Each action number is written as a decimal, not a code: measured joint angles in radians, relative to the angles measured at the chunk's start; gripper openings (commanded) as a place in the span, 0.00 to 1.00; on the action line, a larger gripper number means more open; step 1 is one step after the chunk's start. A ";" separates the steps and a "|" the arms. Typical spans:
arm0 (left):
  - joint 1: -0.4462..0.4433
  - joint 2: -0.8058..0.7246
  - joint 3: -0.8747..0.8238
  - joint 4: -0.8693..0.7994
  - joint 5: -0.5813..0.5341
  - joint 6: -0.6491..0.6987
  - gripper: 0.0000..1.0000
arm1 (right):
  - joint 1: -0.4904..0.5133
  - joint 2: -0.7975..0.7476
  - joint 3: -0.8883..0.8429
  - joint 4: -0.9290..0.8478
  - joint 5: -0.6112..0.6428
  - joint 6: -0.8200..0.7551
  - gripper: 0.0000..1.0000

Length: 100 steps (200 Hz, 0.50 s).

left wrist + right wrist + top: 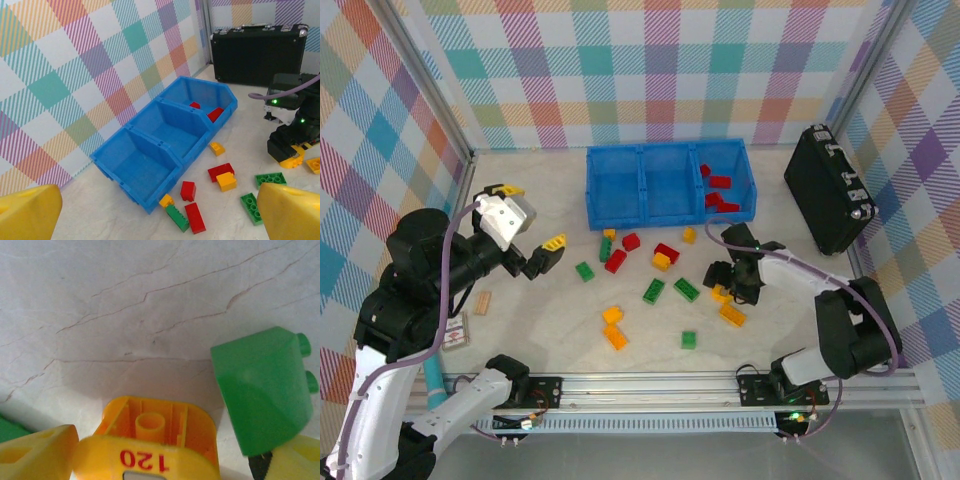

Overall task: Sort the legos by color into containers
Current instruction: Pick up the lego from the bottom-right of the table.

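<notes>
**Orange brick sits between the right claw's spread fingers**

The orange brick [160,437] lies on the table [125,305] with its hollow underside showing and red figures printed on its near face. It sits squarely in the gap of the right claw [175,455]. It touches the finger at the left of the wrist view [37,452], while the other finger [300,460] stands off from it, so the jaws are apart and not clamped on it. A green brick [260,390], tipped on its side, lies just beside the orange one and against that far finger.

From above, the right claw [732,283] is down at the table, right of centre, with the orange brick [720,294] peeking out at its fingertips. The other legos [653,290], red, green and yellow, are scattered to its left and towards the blue tray [665,150] at the far side. Red bricks [720,183] lie in the tray's right compartment. A black case [830,200] stands to the right of the tray.

The left claw [530,216] hangs above the left part of the table, well apart from the orange brick. Its jaws are spread wide with nothing between them.
</notes>
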<state>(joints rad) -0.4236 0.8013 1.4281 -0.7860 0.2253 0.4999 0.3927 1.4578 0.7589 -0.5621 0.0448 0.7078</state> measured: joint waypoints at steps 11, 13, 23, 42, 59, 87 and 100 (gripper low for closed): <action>0.000 0.000 0.000 0.000 -0.002 0.002 1.00 | 0.001 0.018 0.000 0.008 0.002 0.000 0.81; 0.000 0.000 0.000 0.000 -0.002 0.003 1.00 | 0.001 0.021 0.000 0.008 0.005 0.001 0.81; 0.000 0.000 0.000 0.000 -0.002 0.003 1.00 | 0.002 0.030 0.004 0.005 0.014 0.002 0.78; 0.000 0.002 0.000 0.000 -0.003 0.003 1.00 | 0.011 0.050 0.021 -0.016 0.035 0.002 0.72; 0.000 0.002 0.000 0.000 -0.003 0.005 1.00 | 0.018 0.058 0.029 -0.030 0.053 0.001 0.63; 0.000 0.002 0.000 0.000 -0.009 0.007 1.00 | 0.028 0.055 0.033 -0.036 0.066 -0.010 0.53; 0.000 0.002 -0.001 0.000 -0.010 0.010 1.00 | 0.028 0.053 0.034 -0.041 0.062 -0.021 0.53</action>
<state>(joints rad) -0.4236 0.8036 1.4273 -0.7860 0.2150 0.5098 0.4210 1.5105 0.7933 -0.6029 0.1066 0.6872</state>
